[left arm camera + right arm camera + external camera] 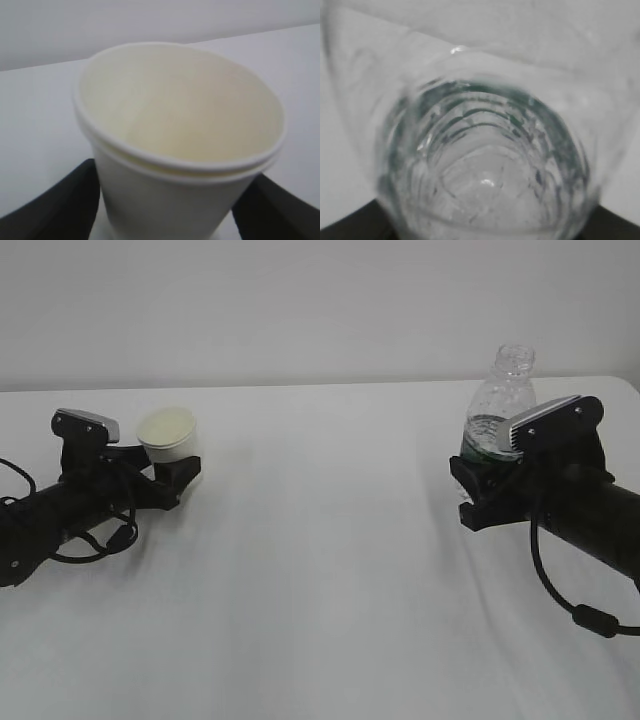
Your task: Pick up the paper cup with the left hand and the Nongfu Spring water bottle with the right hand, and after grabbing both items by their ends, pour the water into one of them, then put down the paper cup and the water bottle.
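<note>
Left black pincer clamped low on light, crushable white paper cup, right black pincer gripping slick, thin-walled clear ribbed plastic bottle at base, both needing gentle squeeze.

Soft, even, shadowless light; exterior view sharp; both wrist views blurred close-up.

A lab-like test bench: bare white table against a plain pale wall.
</note>
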